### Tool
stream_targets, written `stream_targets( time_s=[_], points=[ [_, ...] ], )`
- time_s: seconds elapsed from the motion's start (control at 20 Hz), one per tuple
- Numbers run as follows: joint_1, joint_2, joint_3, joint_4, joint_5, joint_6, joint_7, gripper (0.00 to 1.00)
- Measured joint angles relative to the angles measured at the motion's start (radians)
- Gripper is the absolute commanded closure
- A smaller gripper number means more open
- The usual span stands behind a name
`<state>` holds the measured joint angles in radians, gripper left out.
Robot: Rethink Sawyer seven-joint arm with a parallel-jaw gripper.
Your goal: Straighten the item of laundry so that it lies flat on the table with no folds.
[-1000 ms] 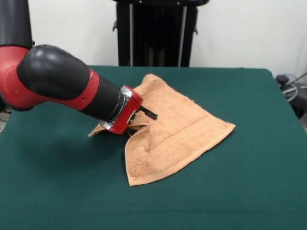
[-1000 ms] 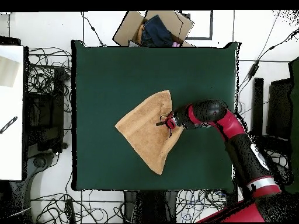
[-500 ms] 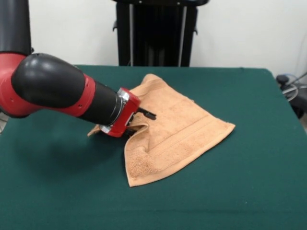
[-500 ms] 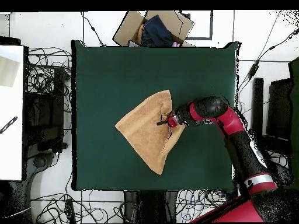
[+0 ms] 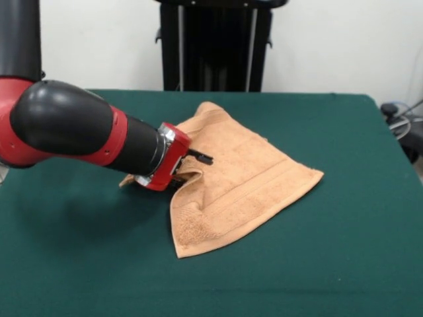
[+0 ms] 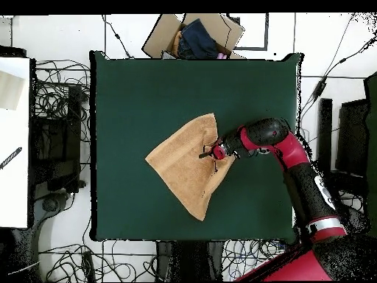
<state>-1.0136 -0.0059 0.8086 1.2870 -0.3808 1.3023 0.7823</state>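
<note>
The item of laundry point(image 5: 246, 177), a peach-orange towel, lies near the middle of the green table point(image 5: 330, 257). It is folded over itself, with a raised crease along its left side. My gripper point(image 5: 195, 165) reaches in low from the left and is open at that folded left edge; one black fingertip point(image 5: 203, 158) shows on top of the cloth and the other is hidden under the fold. From overhead, the item of laundry point(image 6: 184, 166) is a rough triangle and the gripper point(image 6: 207, 155) sits at its right edge.
In the overhead view an open cardboard box point(image 6: 193, 35) with dark cloth sits beyond the table's top edge, cables ring the table point(image 6: 147, 88), and a white surface point(image 6: 13, 140) lies at the left. A black stand point(image 5: 215, 46) rises behind the table.
The arm has shifted only slightly in the front view, and the towel's fold and near corner have hardly moved.
</note>
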Motion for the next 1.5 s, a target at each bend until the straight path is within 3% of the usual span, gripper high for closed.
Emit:
stream_targets(
  time_s=[0.45, 1.1, 1.5],
  points=[
    [-0.014, -0.056, -0.003, 0.039, -0.025, -0.02, 0.0, 0.0],
    [-0.116, -0.29, -0.023, 0.266, -0.083, -0.237, 0.0, 0.0],
    [-0.122, -0.359, -0.043, 0.34, -0.087, -0.29, 0.0, 0.0]
  ],
)
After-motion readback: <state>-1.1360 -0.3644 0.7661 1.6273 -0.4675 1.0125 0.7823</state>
